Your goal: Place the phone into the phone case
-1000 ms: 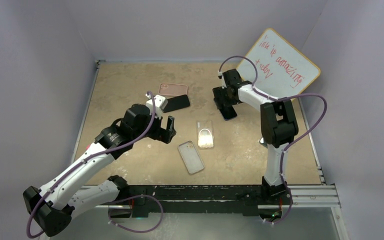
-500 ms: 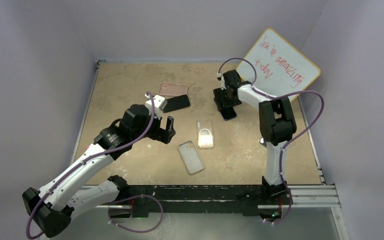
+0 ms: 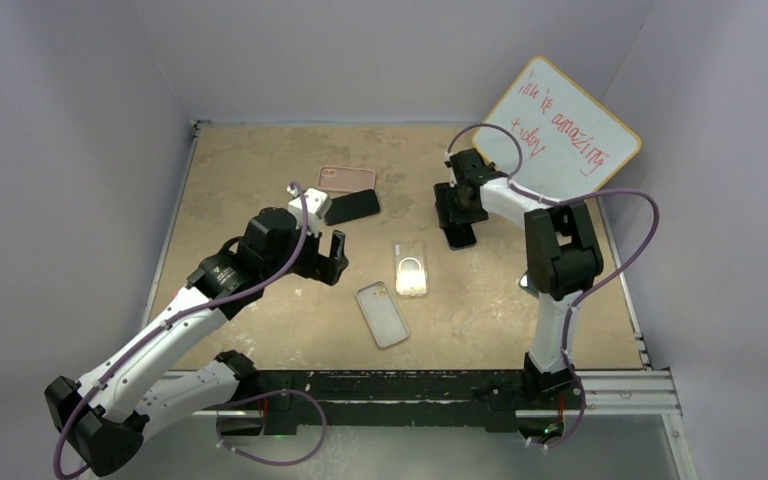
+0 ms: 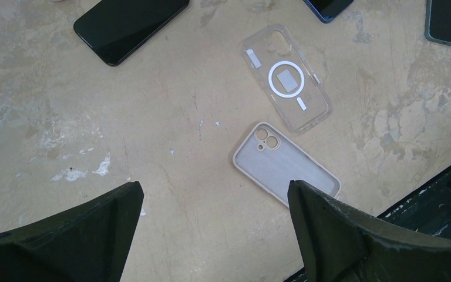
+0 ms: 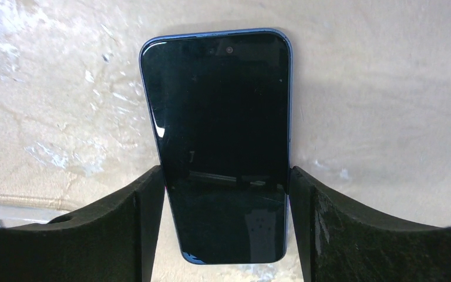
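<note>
A blue-edged phone [image 5: 220, 135] lies screen up on the table at the back right; it also shows in the top view [image 3: 461, 239]. My right gripper [image 5: 226, 173] is down over it, with a finger against each long side, shut on it [image 3: 457, 215]. A clear case with a white ring [image 3: 411, 268] and a beige case [image 3: 381, 314] lie open side up mid-table; both show in the left wrist view, the clear case [image 4: 286, 77] and the beige one [image 4: 286, 164]. My left gripper [image 4: 214, 185] hangs open and empty above the table, left of the cases [image 3: 335, 258].
A black phone [image 3: 352, 206] and a pink case [image 3: 346, 179] lie at the back middle. A whiteboard [image 3: 565, 130] leans on the right wall. A dark phone with a greenish edge [image 4: 446, 20] shows at the top right of the left wrist view.
My right gripper has shifted a little toward the front at the blue phone. My left arm has barely moved.
</note>
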`<state>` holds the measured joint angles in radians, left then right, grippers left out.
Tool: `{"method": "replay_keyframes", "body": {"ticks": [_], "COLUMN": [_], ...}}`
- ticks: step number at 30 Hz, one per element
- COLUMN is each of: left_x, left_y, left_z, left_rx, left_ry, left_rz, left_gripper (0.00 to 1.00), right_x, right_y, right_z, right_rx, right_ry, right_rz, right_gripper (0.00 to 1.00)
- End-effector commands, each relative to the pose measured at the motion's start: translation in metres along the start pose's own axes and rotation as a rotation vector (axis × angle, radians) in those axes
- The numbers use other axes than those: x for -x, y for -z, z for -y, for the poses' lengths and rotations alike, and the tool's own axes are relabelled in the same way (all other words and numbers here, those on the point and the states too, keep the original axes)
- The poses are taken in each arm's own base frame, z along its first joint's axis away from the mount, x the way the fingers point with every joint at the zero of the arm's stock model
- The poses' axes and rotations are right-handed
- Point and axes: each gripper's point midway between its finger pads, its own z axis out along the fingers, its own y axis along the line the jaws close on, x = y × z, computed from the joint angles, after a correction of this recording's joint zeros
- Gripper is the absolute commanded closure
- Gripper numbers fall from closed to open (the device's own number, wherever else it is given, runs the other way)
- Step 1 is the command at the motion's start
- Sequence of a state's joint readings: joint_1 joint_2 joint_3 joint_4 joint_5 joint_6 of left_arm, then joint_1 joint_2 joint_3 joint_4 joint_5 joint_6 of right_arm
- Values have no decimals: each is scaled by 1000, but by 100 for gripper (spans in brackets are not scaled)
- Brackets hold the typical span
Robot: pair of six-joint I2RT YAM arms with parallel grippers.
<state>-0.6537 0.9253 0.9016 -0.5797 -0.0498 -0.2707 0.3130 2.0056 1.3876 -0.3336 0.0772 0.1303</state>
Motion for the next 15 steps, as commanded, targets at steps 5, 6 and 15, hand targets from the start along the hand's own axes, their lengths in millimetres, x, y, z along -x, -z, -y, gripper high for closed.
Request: {"method": "replay_keyframes", "body": {"ticks": [5, 6, 15], "left_x": [7, 8, 14], "left_y": [2, 3, 8], "left_z": [-6, -6, -13], "left_rx": [19, 23, 49], "left_ry": [4, 6, 18], "left_rz": [33, 36, 66], "left_gripper": [1, 1, 2], "right_x": [-25, -29, -41], "right_y": [40, 46, 95], "right_z": [-3, -4, -28], "right_rx": [-18, -17, 3], "right_ry": [-141, -154, -166], "right_rz": [15, 18, 140], "right_gripper": [51, 52, 55]}}
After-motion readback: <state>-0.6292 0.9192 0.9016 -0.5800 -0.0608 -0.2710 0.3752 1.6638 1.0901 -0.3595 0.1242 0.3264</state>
